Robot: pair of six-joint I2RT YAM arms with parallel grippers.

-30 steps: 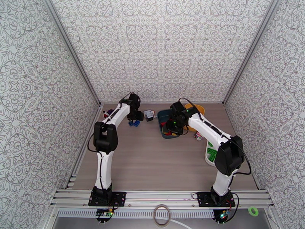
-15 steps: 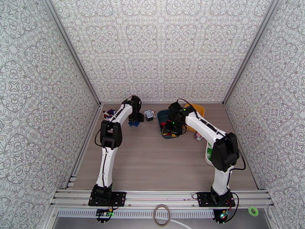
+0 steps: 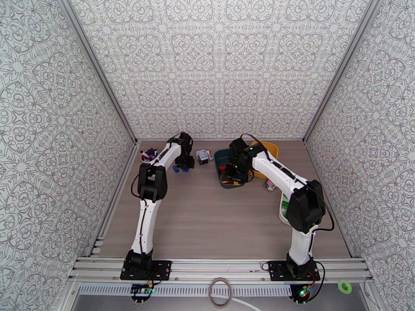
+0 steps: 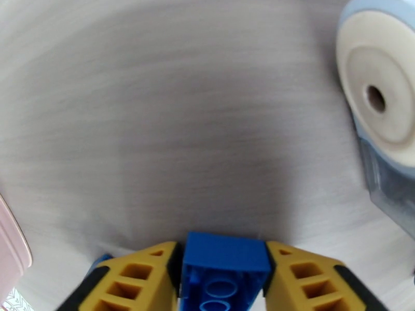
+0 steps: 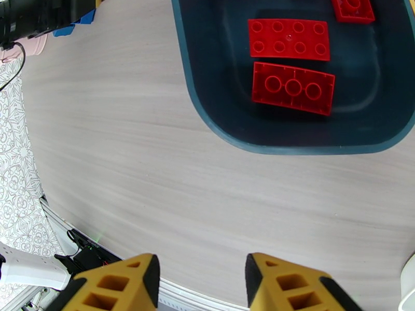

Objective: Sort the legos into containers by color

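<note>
Between the yellow fingers (image 4: 140, 276) of your left jaws sits a blue brick (image 4: 224, 270), clenched from both sides. Ahead of these jaws the bench (image 4: 155, 125) is bare and gives you wide room. To their right a white and blue round gadget (image 4: 381, 99) stands near, and at their left the rim of a pink cup (image 4: 10, 244) is close.

Your right jaws are released, with nothing between the fingers (image 5: 119, 286), and they hang over bare bench. Ahead of them and a little to the right lies the dark teal tub (image 5: 207, 120), its rounded near edge just in front. Inside it you see red bricks (image 5: 293, 88) lying flat, apart from the wall. To the left of these jaws the bench runs free until its edge. At their right side the rim of a white tub (image 5: 409, 278) comes in.
</note>
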